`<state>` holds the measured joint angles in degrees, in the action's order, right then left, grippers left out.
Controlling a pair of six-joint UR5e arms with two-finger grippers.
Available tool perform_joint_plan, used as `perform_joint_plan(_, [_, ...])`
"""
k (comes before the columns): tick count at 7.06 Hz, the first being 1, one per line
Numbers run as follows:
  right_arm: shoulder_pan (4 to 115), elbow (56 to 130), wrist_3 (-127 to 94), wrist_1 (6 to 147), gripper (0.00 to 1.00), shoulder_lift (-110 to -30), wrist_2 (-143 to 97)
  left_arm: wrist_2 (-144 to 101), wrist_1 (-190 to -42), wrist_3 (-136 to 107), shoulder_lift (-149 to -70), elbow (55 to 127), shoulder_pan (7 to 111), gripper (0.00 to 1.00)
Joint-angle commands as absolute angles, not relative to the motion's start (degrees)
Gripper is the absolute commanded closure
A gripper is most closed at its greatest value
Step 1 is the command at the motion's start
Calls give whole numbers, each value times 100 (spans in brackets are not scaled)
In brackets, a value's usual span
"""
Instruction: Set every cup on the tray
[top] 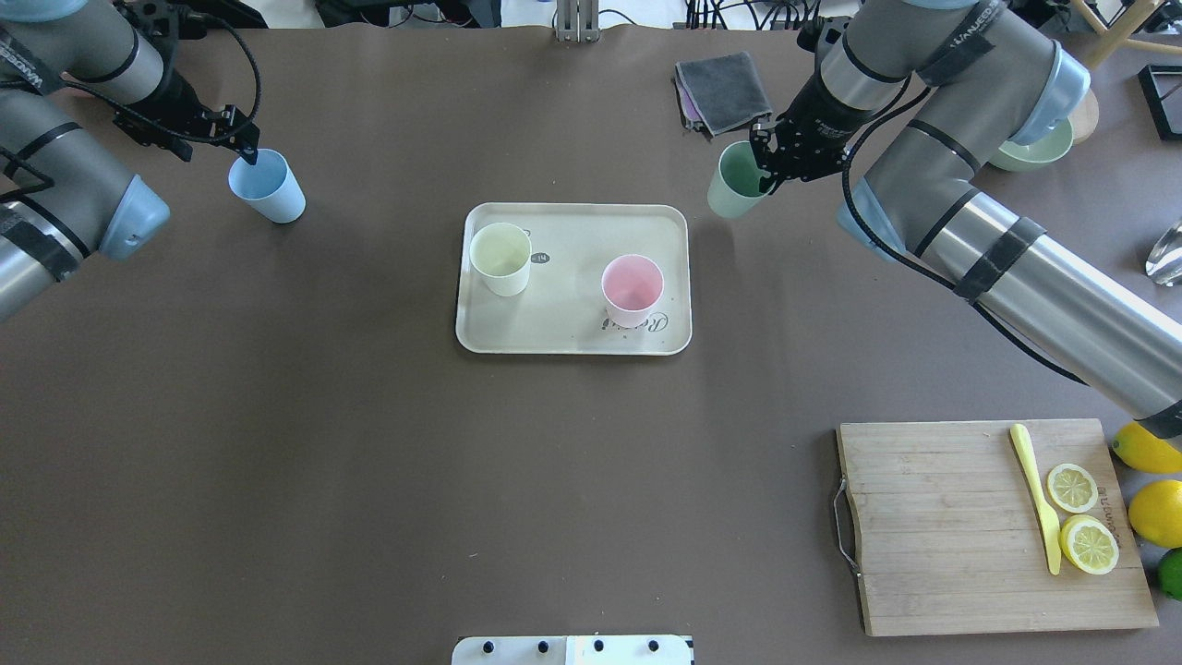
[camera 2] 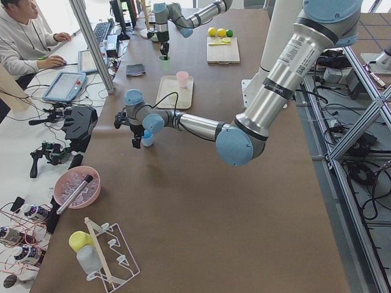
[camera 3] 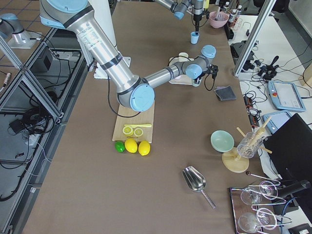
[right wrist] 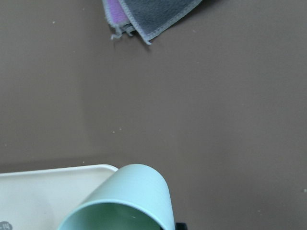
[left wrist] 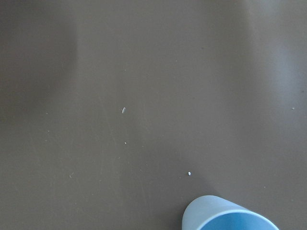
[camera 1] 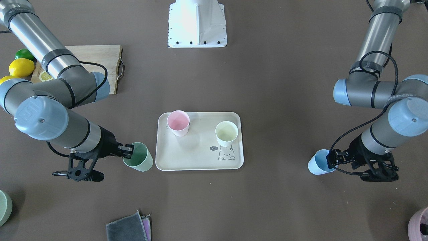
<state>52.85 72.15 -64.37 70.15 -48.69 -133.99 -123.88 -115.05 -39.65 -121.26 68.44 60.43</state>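
The beige tray (camera 1: 195,155) lies mid-table with the pink cup (camera 1: 178,123) and the cream-white cup (camera 1: 226,133) upright on it. My right gripper (camera 1: 129,151) is shut on the rim of the sage green cup (camera 1: 138,161), which hangs tilted just beside the tray's edge; the cup also shows in the right wrist view (right wrist: 124,201) by the tray corner (right wrist: 43,191). My left gripper (camera 1: 331,160) is open, closing on the rim of the light blue cup (camera 1: 319,163), tilted, far from the tray. In the overhead view the blue cup (top: 268,185) is at left and the green cup (top: 736,180) at right.
A bamboo cutting board (top: 942,526) with lemon slices and a yellow knife lies near the robot's right, with lemons (top: 1154,513) beside it. Folded grey cloths (top: 725,88), a green bowl (top: 1034,148) and a mauve pot (camera 1: 419,224) are along the far edge.
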Motion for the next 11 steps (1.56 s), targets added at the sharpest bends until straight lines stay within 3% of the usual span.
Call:
perform_joint_plan(1, [5186, 7216, -6688, 7014, 100, -4667, -13395, -12401, -11540, -4016, -12094, 6864, 5985, 29])
perform_joint_plan(2, [5151, 7225, -6688, 7014, 100, -4658, -13395, -12401, -11523, -4043, -12094, 6864, 5985, 99])
perform_joint_plan(6, [4545, 7295, -6697, 6987, 100, -4597, -12824, -12604, -11496, -5023, -12908, 6943, 5662, 100])
perform_joint_plan(7, [4509, 7304, -6689, 6996, 3, -4597, -12771, -12560, -11496, -5532, -13129, 6926, 5364, 100])
perform_joint_plan(11, [4579, 7506, -6618, 7005, 0, -4623, -12788, -12155, -11496, -6836, -13754, 6935, 4668, 100])
